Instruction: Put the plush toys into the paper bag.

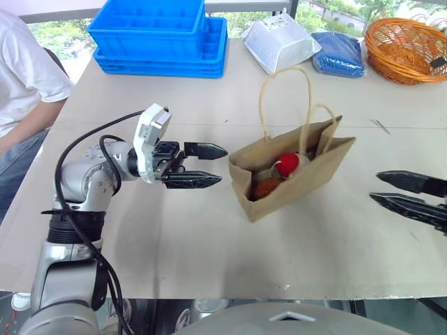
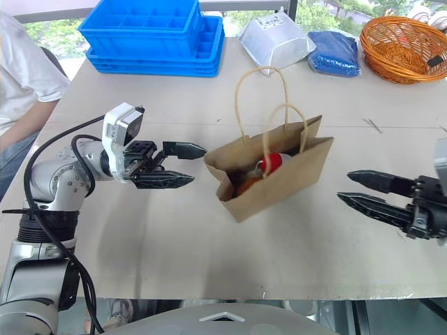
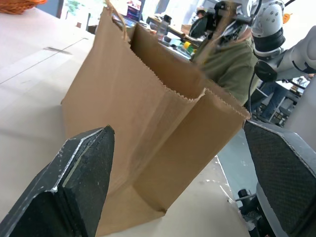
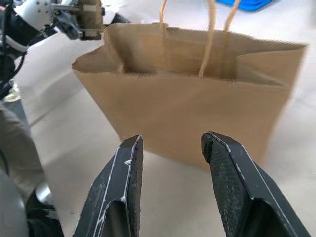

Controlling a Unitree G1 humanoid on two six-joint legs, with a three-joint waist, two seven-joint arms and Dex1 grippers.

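Since both soft toys [image 1: 279, 174] sit inside the thin, floppy paper bag [image 1: 293, 178], hold its stiff top edge; your left gripper [image 1: 199, 165] and right gripper [image 2: 370, 193] are open and empty

no lettering, label or number here can be read.

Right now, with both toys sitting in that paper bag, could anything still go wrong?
Possibly. The paper bag stands unsupported and looks tilted, with the brown toy and the white toy's red cap near its open mouth, so it might tip and spill them. The left pincer is open right beside the bag's end; a small nudge could knock it over. The right pincer, open and empty, sits close to the other side.
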